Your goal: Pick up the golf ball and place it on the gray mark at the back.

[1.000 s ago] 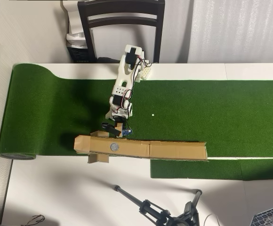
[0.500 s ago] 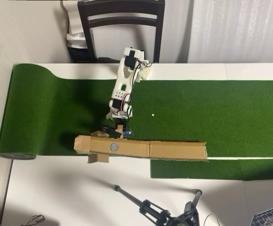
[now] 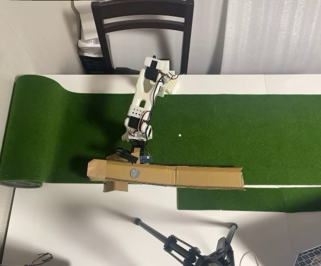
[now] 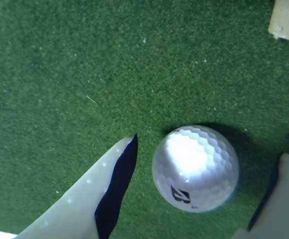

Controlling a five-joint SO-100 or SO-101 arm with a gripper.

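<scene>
I held the gripper (image 4: 207,186) jaws wide around the white dimpled golf ball (image 4: 195,168); centring should precede closing.

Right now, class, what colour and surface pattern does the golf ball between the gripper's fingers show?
White and dimpled, with a small dark printed mark; the golf ball shows best in the wrist view.
</scene>
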